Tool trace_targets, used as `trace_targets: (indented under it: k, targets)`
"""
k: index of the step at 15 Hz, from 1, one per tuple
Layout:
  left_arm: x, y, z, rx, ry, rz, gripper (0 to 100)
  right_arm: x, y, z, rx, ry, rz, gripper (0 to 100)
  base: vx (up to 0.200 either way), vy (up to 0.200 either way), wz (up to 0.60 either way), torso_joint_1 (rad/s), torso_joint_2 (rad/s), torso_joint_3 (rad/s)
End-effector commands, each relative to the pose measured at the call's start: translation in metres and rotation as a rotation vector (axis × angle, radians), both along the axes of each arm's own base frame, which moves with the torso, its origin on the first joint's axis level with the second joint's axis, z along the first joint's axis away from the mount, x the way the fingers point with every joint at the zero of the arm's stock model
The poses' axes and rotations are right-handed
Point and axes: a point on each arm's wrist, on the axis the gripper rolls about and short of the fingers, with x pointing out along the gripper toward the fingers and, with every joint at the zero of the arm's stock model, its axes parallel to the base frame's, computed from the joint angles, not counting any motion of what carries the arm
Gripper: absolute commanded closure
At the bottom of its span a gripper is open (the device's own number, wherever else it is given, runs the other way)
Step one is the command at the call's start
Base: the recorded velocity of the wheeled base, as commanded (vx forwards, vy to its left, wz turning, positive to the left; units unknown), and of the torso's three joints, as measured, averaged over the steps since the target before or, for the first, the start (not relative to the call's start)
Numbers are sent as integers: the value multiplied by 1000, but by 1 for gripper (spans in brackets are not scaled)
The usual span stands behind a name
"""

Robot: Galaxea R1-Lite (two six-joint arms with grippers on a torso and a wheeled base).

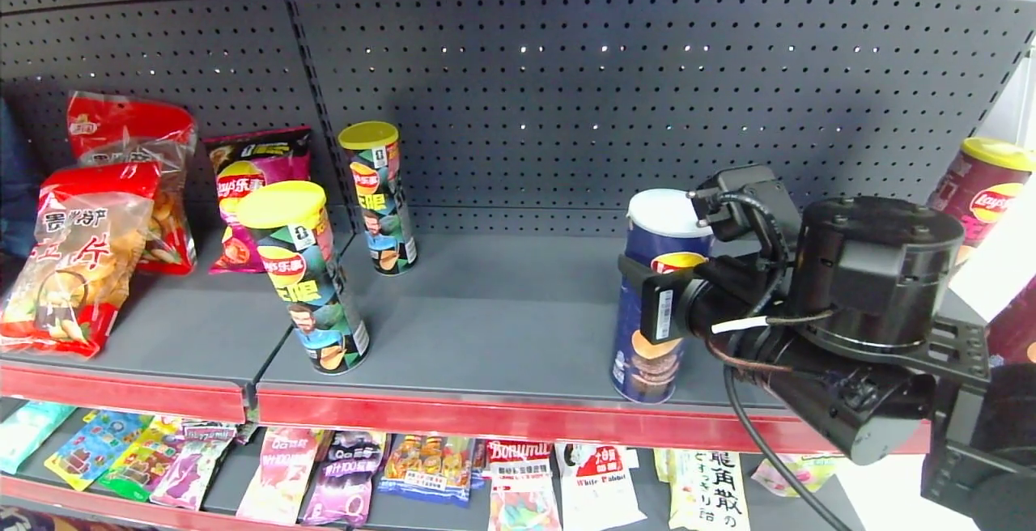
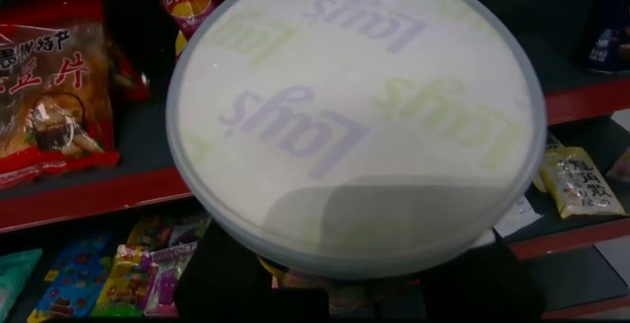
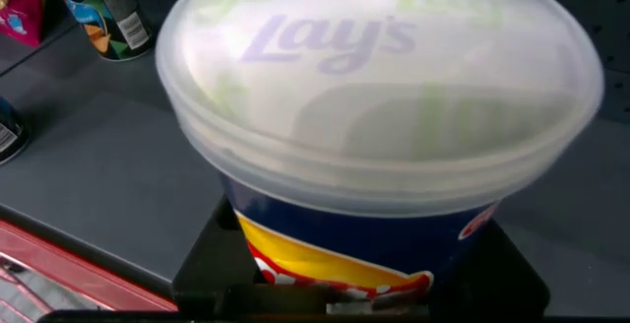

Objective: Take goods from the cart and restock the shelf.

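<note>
Blue can (image 1: 651, 312) stood with its base on the grey shelf (image 1: 486, 312), near the red front edge, well right of two yellow-lidded cans (image 1: 303, 272). My right gripper (image 3: 354, 298) was clamped on its sides. My left gripper (image 2: 345, 293) pinched a second can (image 2: 354, 116) before the shelving.

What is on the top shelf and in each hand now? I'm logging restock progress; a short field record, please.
right hand: shut on blue canister, standing upright on top shelf
left hand: shut on pale-lidded canister, held in front of the shelf
yellow-lidded canisters: two, upright, left of the blue one
red bags: two, far left end
</note>
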Motion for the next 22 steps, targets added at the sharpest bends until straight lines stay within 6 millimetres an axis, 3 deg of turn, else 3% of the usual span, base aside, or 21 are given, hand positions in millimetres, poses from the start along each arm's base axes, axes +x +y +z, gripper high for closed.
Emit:
trace_targets:
  k: [1, 9, 22]
  targets:
    - [0, 0, 0, -1, 3, -1, 100, 3, 1, -4, -9, 9, -2, 100, 0, 0, 0, 0, 0, 0]
    - [0, 0, -1, -1, -1, -1, 100, 12, 6, 5, 19, -17, -15, 100, 0, 0, 0, 0, 0, 0]
    - [0, 0, -1, -1, -1, 1, 100, -2, 12, -4, 0, 11, 11, 100, 0, 0, 0, 0, 0, 0]
